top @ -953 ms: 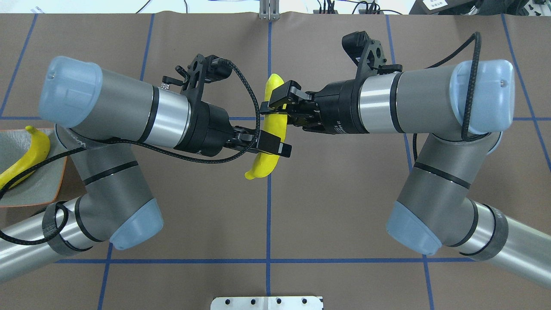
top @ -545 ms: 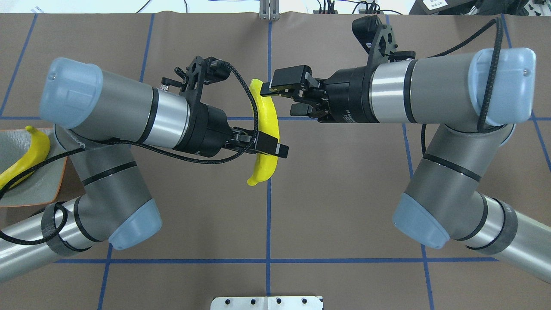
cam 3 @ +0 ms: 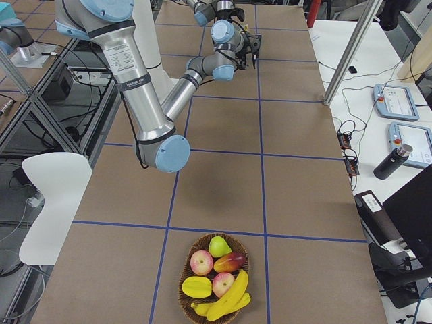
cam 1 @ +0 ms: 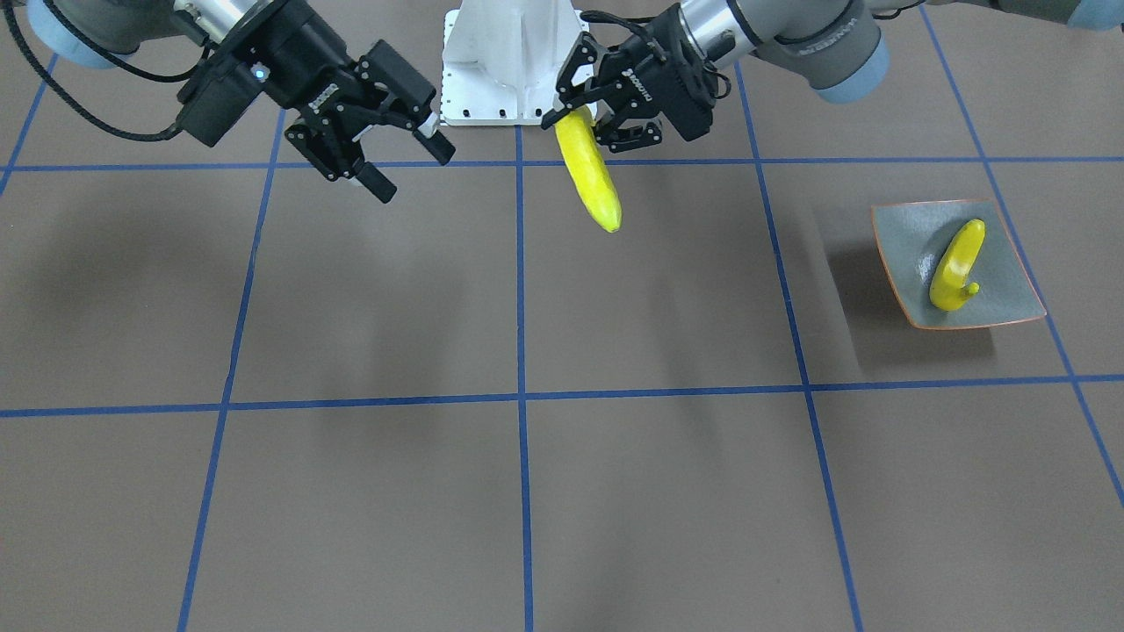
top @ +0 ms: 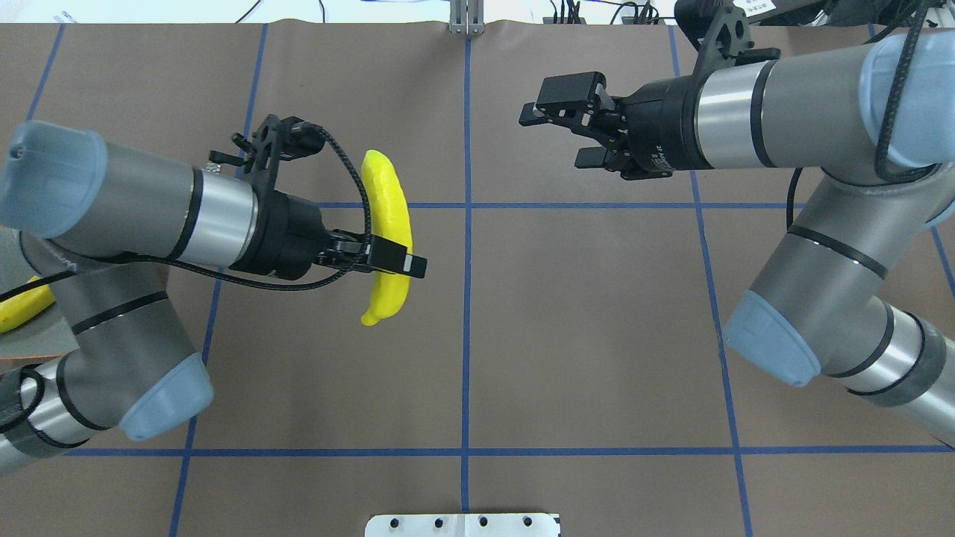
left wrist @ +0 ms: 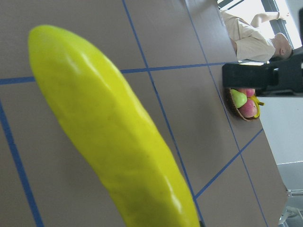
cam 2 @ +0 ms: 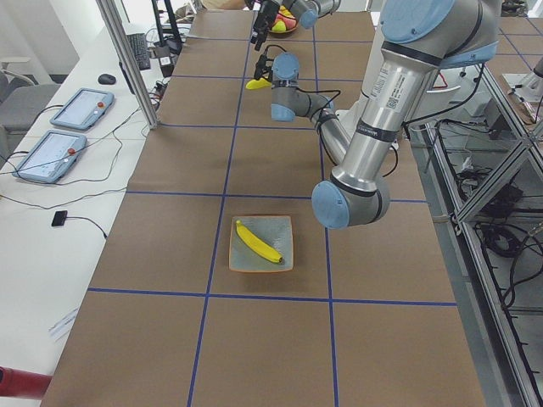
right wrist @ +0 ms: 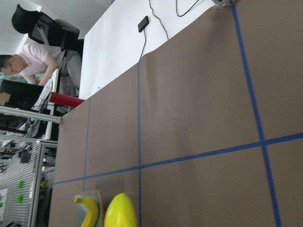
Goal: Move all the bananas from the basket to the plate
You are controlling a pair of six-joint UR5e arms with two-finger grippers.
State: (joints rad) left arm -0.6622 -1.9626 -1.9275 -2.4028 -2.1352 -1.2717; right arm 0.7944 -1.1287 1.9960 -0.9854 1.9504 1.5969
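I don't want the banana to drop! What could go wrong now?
The left hand grips the held banana near one end, above the table, so it might tilt or slip out. The plate is small and already has another banana on it, so the new one could bump it or roll off the rim.

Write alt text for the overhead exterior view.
The left gripper holds a yellow banana over the brown table with its blue grid lines. The right gripper hangs open and empty on the other side of the centre line. A second banana peeks in at the left edge.
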